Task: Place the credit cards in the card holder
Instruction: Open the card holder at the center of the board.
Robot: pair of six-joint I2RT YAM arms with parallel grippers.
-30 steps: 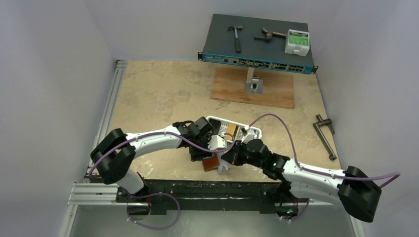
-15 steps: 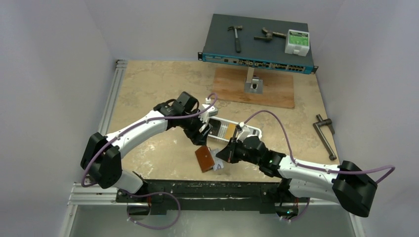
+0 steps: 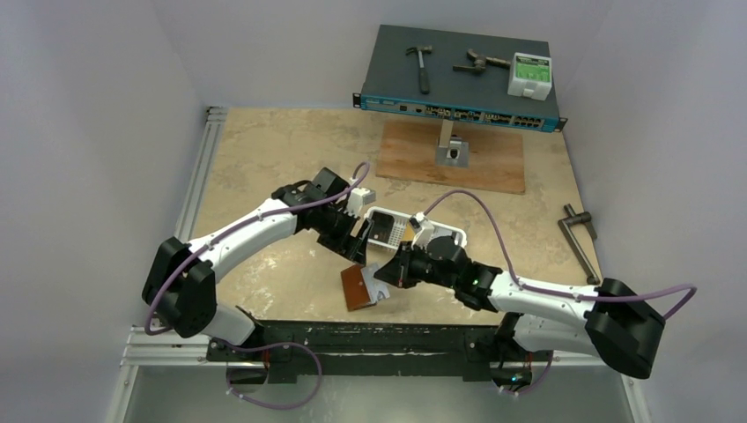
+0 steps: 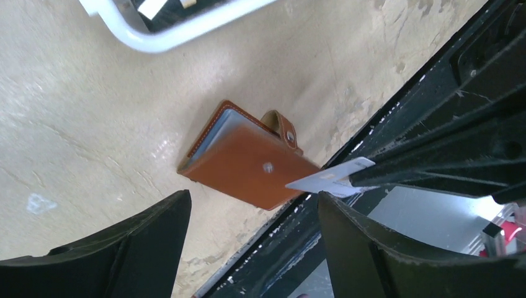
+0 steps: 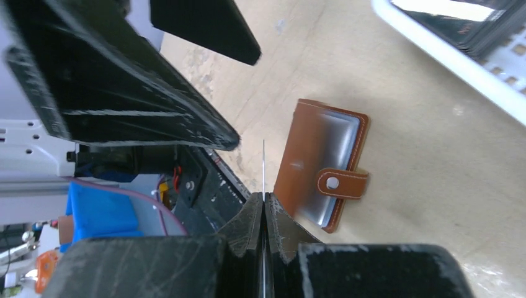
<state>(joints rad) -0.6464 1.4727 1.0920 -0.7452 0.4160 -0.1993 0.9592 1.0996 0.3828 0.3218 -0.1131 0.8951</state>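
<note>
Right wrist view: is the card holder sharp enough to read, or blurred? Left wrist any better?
Right wrist: card holder mostly sharp, brown flap a little smeared; credit card edge-on, just a thin line. Left wrist: card holder crisp, stitching and snap clear; own fingers dark, underexposed.

On table (image 3: 264, 176), card holder (image 3: 355, 287) before tray (image 3: 456, 234); card (image 3: 377, 284) just right.

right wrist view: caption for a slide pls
The right gripper pinches a card edge-on beside the brown card holder on the table.

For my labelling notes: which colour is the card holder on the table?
The card holder is tan brown with pale stitching, clearest in the left wrist view.
</note>
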